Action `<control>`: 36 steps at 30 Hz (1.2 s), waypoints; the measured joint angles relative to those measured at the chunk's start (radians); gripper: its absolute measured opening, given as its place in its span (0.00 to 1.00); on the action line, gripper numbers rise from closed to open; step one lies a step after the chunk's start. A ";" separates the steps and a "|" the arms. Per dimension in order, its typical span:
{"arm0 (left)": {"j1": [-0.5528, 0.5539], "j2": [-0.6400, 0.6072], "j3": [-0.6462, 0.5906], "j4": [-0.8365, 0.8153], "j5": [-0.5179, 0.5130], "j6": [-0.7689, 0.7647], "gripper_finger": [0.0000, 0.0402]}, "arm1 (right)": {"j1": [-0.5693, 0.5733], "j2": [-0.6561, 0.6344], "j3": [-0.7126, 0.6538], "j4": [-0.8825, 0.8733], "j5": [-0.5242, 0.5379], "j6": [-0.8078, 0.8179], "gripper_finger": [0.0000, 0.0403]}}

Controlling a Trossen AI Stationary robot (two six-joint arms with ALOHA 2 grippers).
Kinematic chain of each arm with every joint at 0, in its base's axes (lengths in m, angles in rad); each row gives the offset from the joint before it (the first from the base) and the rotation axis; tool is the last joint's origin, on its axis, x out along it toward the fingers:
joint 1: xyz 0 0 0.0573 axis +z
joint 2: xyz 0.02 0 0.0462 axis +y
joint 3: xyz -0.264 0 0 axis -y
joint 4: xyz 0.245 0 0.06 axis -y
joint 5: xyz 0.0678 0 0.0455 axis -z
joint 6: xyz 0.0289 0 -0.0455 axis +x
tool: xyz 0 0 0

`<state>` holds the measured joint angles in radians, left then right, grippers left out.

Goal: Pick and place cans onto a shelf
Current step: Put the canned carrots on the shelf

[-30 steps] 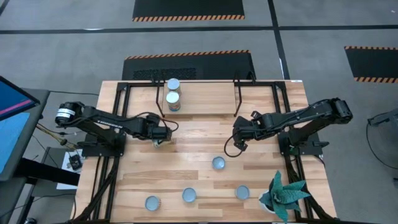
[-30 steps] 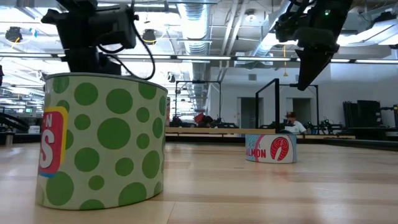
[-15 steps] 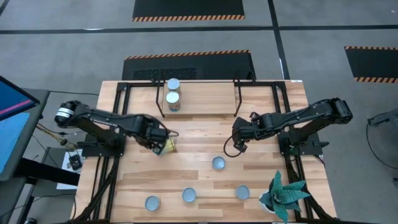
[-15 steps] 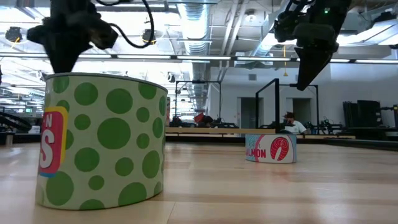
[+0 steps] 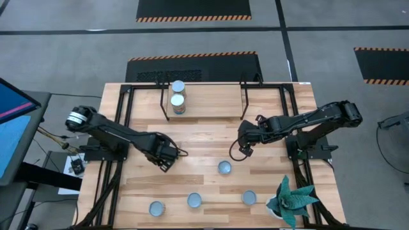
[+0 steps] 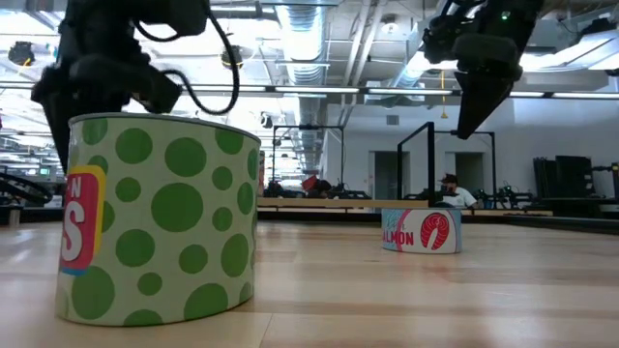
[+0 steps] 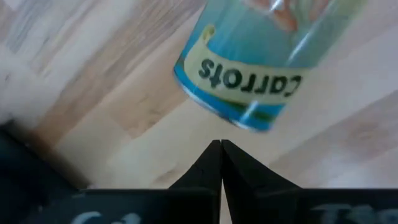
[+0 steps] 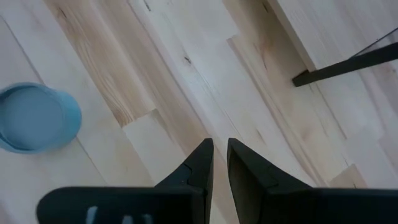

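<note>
A blue-labelled can (image 7: 249, 62) reading "Carrots" lies on its side on the tabletop, just beyond my left gripper (image 7: 221, 144). That gripper is shut and points down, and a narrow strip of table shows between it and the can. In the high view my left gripper (image 5: 165, 158) covers this can. Two cans (image 5: 178, 104) stand upright on the left end of the shelf (image 5: 211, 105). My right gripper (image 5: 242, 151) hangs over bare table, its fingers slightly apart around nothing. A blue-topped can (image 8: 34, 118) stands near it.
Several more cans stand toward the near edge (image 5: 224, 167), (image 5: 194, 200), (image 5: 156, 208), (image 5: 249, 197). A green spiky plant (image 5: 291, 198) sits at the near right corner. In the low view a green-dotted can (image 6: 155, 217) stands close and a salmon can (image 6: 421, 230) farther off.
My left gripper has moved toward the table's near edge and slightly right, rolling its wrist as it went, and has stayed shut. The yellowish can that showed beside it in the high view is now covered by the gripper. My right arm has kept still.
</note>
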<state>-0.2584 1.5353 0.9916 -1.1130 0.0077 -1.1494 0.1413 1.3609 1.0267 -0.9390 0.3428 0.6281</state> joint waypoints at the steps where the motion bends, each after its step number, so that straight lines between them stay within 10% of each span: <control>1: 0.004 0.018 0.000 -0.002 -0.010 0.016 0.00 | 0.000 0.000 0.000 0.007 0.000 0.000 0.17; 25: 0.147 0.075 0.024 0.250 -0.254 0.235 0.00 | 0.035 0.000 0.000 0.069 -0.001 0.037 0.17; 36: 0.047 0.053 0.137 0.094 -0.531 0.760 0.00 | 0.035 0.000 -0.001 0.050 -0.001 0.037 0.17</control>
<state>-0.2111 1.5887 1.1291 -1.0195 -0.5235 -0.3897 0.1768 1.3613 1.0256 -0.8894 0.3420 0.6648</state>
